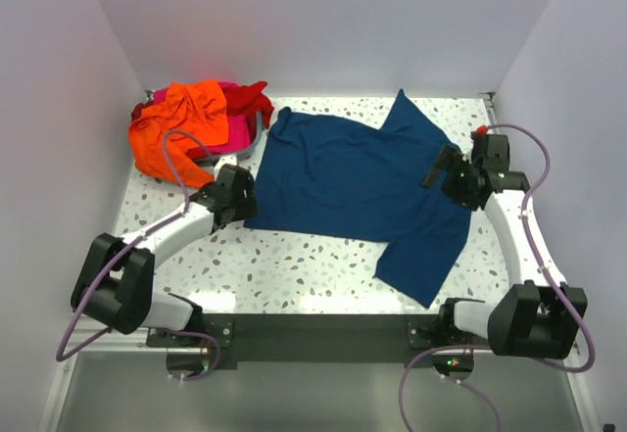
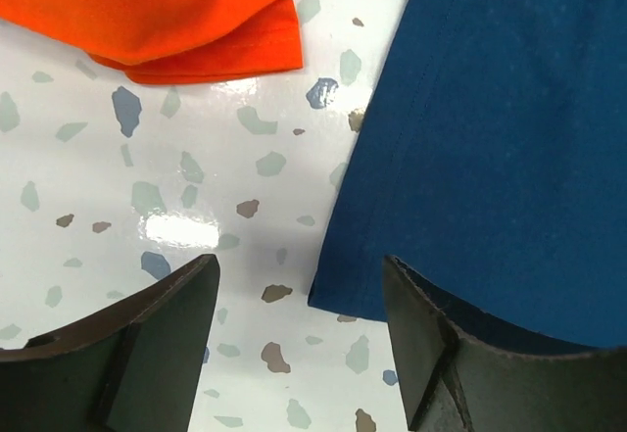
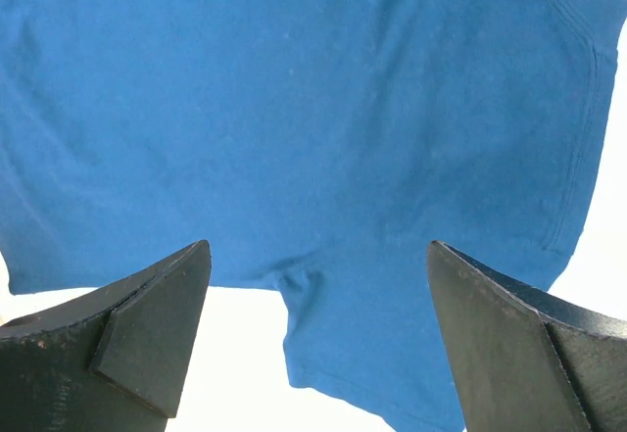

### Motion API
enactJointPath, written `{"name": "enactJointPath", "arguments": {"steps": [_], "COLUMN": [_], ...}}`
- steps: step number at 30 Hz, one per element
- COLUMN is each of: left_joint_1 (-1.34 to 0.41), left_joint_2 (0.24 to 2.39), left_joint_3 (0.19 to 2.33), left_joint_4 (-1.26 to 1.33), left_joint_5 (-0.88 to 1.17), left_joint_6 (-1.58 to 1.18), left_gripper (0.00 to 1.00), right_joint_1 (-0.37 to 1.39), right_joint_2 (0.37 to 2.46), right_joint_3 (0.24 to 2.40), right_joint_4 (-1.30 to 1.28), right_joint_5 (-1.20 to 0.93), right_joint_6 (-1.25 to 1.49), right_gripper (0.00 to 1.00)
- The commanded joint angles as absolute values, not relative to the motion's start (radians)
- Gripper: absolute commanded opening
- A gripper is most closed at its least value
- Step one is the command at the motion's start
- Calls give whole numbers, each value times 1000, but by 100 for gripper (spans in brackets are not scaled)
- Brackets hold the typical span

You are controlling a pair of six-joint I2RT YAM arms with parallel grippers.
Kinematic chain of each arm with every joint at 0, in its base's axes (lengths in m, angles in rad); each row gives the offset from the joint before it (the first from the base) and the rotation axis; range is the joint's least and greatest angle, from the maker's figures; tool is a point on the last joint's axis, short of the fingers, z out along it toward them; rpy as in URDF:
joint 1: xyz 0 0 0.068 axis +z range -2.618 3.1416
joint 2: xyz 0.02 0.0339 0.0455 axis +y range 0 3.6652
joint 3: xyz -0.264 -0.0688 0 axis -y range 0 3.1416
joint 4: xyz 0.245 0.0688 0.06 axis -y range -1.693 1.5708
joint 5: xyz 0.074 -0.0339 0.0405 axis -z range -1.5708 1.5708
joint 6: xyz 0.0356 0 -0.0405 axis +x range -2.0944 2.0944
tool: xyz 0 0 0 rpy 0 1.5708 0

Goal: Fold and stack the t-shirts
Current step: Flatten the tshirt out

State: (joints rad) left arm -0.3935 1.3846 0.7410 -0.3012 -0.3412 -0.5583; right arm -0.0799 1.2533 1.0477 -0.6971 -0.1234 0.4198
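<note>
The navy blue t-shirt (image 1: pixel 362 182) lies spread flat on the speckled table (image 1: pixel 294 265), no print showing. A heap of orange (image 1: pixel 181 128), magenta (image 1: pixel 235 136) and red (image 1: pixel 250 97) t-shirts sits at the back left. My left gripper (image 1: pixel 238 193) is open and empty at the navy shirt's left lower corner (image 2: pixel 343 300), fingers (image 2: pixel 162 339) astride the edge. An orange sleeve (image 2: pixel 196 30) lies ahead of it. My right gripper (image 1: pixel 446 172) is open and empty above the shirt's right side near the sleeve join (image 3: pixel 313 295).
White walls (image 1: pixel 98 79) enclose the table on the left, back and right. The arm bases and a dark rail (image 1: pixel 313 326) run along the near edge. Purple cables (image 1: pixel 176 163) loop off both arms.
</note>
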Motion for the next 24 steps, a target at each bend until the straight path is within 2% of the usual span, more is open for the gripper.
{"name": "enactJointPath", "arguments": {"steps": [1, 18, 24], "left_joint_1": [-396, -403, -405], "left_joint_2": [1393, 1431, 1434], "left_joint_3": [721, 646, 638], "left_joint_4": [-235, -184, -170], "left_joint_5": [-298, -252, -223], "left_joint_6": [-586, -598, -588], "left_gripper": [72, 62, 45], "right_joint_1": [-83, -84, -84], "right_joint_2": [1180, 1094, 1078], "right_joint_3": [1014, 876, 831], "right_joint_4": [-710, -718, -715], "right_joint_5": [-135, -112, -112], "right_joint_6": [431, 446, 449], "right_gripper": [95, 95, 96]}}
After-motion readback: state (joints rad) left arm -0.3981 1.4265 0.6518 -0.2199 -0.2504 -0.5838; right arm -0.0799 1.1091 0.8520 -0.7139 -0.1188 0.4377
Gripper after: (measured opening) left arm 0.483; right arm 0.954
